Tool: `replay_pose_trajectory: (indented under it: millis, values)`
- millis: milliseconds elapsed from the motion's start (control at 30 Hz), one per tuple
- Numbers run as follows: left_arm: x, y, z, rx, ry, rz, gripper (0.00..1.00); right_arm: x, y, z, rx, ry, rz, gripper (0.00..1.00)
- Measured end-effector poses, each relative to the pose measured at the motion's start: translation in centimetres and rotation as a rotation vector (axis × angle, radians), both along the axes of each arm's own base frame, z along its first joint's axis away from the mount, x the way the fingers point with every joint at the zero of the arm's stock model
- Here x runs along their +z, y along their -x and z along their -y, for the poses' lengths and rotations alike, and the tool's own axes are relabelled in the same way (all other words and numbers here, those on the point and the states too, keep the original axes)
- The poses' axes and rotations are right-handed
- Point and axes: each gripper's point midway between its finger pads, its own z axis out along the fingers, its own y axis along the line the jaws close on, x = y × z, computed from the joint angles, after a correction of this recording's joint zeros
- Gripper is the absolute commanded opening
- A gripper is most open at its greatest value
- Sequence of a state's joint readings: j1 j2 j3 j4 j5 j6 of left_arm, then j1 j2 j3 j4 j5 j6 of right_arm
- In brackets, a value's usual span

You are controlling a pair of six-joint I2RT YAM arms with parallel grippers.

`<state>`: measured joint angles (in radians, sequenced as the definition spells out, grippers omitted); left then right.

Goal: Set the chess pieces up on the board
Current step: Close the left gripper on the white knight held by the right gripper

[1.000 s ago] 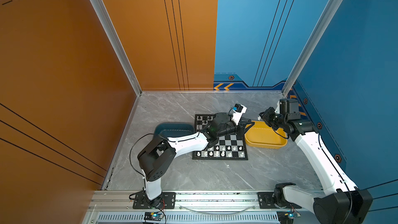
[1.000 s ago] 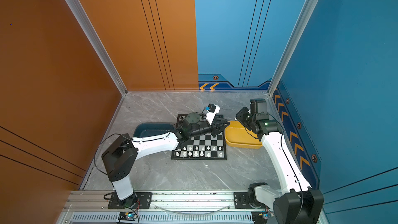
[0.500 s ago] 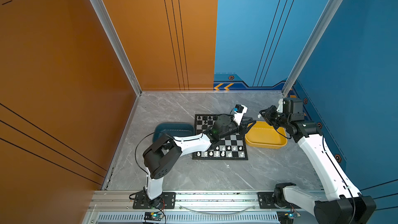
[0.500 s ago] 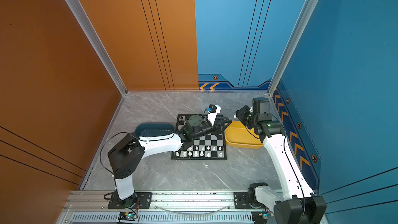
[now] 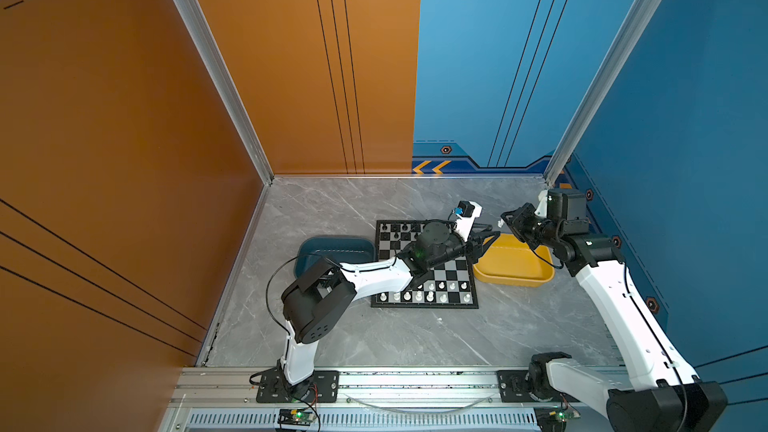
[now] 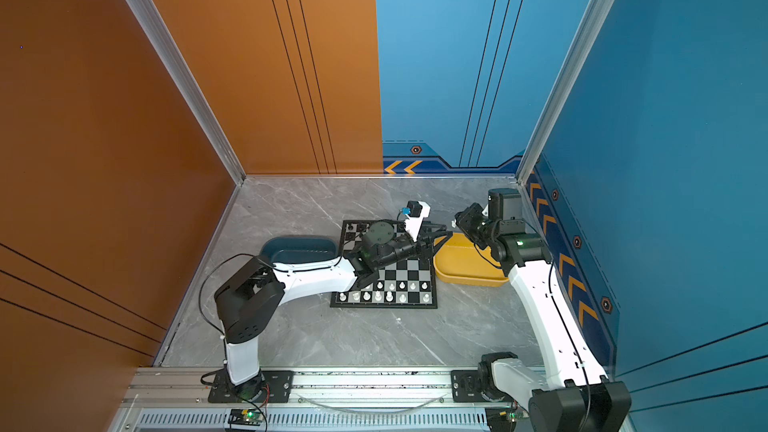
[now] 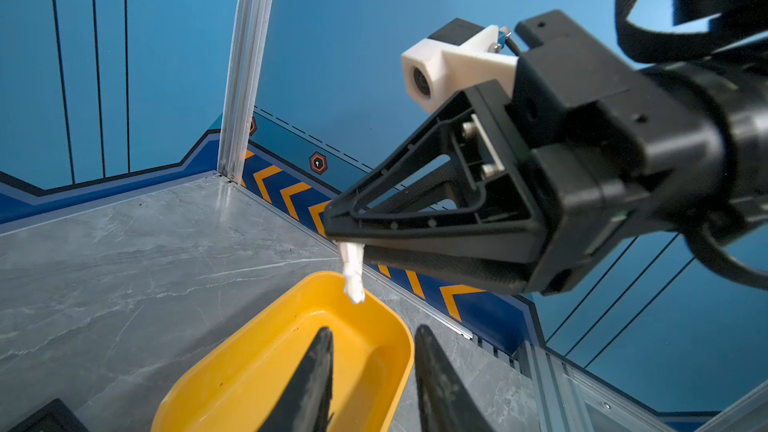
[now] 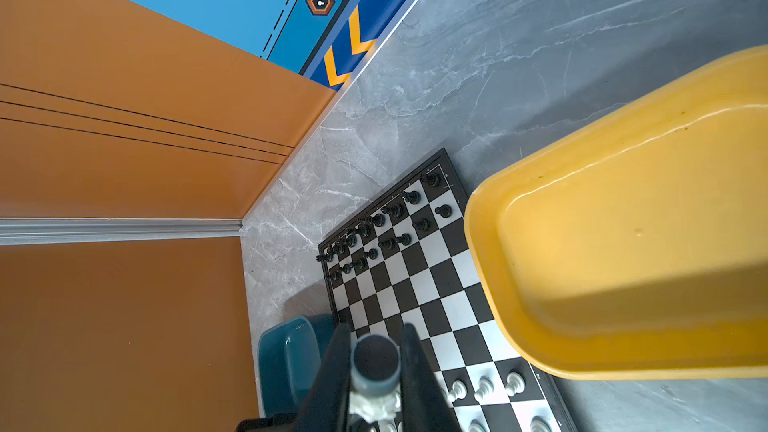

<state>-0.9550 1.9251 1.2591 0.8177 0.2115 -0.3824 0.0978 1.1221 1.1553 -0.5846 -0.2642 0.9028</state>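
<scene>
Right gripper [image 7: 347, 243] pinches 1 white chess piece [image 7: 353, 276], hanging above yellow tray [image 7: 232, 371]. Left gripper [image 7: 374, 332] close by, jaws narrowly parted, empty.

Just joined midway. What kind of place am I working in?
Most likely a dedicated robot test cell: orange wall panels and blue wall panels enclose a grey marbled tabletop, and the left arm and right arm are mounted on an aluminium rail at its front.

Yellow tray [image 5: 515, 260] and teal tray [image 5: 332, 245] well apart on grey marble tabletop [image 5: 395, 338].
</scene>
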Motion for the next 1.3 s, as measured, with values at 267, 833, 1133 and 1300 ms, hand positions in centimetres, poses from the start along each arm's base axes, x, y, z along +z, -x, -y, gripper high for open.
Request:
replay_pose_trajectory:
  millis: [267, 833, 1133, 1300]
  values:
    - [-0.7, -0.6, 0.5, 0.013, -0.003, -0.004, 0.36, 0.8, -0.1, -0.2, -0.001, -0.017, 0.028, 0.00]
    - [1.1, -1.2, 0.7, 0.036, 0.053, 0.029, 0.35, 0.0, 0.1, -0.6, 0.015, -0.030, 0.011, 0.00]
    - [1.1, -1.3, 0.8, 0.036, 0.055, 0.029, 0.32, 0.3, 0.1, -0.9, 0.021, -0.035, 0.022, 0.00]
    - [0.8, -1.4, 0.8, 0.040, 0.054, 0.025, 0.29, 0.3, 0.2, -0.9, 0.019, -0.039, 0.023, 0.00]
